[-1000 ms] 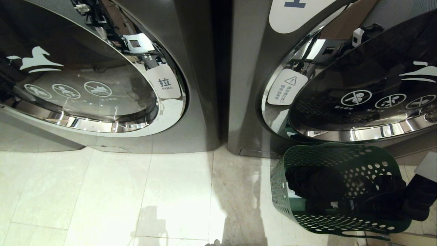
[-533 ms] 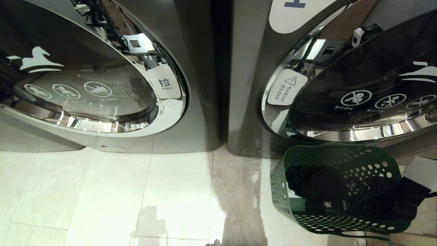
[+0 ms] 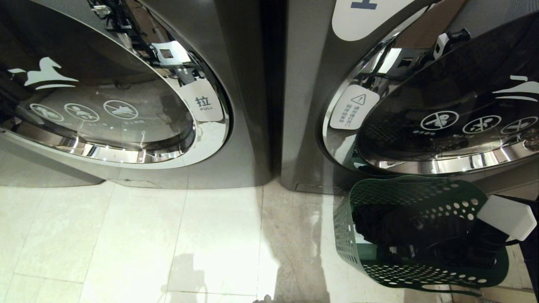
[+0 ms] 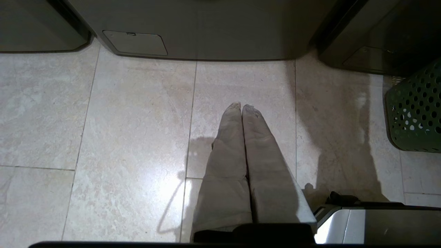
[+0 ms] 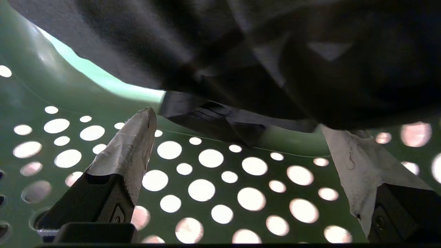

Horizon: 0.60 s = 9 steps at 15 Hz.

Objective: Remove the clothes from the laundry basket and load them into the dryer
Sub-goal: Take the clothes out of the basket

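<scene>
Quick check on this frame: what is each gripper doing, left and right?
Left gripper: shut, empty, parked over the floor tiles.
Right gripper: open inside the green basket, at the dark clothes, nothing gripped.

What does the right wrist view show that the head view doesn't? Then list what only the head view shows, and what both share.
Only the right wrist view: the right gripper with jaws spread wide inside the laundry basket, its taped fingers just short of the dark clothes, nothing held.

Only the head view: the two machines' round doors, the left one with a PULL label, the right dryer door, and the tiled floor.

Both: the green basket and the dark clothes in it.
</scene>
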Motion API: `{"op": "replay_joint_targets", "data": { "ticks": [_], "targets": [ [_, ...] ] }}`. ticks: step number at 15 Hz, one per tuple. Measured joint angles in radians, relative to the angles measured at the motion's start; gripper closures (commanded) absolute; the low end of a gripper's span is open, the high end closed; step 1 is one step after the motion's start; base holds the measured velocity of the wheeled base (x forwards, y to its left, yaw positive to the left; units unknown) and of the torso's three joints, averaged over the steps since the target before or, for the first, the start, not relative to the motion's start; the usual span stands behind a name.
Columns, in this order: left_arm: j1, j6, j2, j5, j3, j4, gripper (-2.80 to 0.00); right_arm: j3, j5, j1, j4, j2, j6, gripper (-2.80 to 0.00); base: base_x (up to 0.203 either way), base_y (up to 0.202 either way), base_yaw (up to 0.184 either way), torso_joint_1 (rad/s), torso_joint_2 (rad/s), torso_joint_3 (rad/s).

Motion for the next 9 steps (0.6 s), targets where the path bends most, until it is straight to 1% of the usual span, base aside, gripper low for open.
{"op": "replay_joint_targets", "data": {
  "ticks": [5, 9],
  "targets": [
    [0.0, 0.0, 0.0, 0.0, 0.0, 0.0, 0.0, -0.025, 0.001, 0.022, 0.042, 0.008, 0.008, -2.8, 0.0, 0.0, 0.0, 0.0, 0.0, 0.0],
    [0.0, 0.0, 0.0, 0.0, 0.0, 0.0, 0.0, -0.03, 0.002, 0.023, 0.077, 0.01, 0.009, -2.8, 0.0, 0.0, 0.0, 0.0, 0.0, 0.0]
  ]
}}
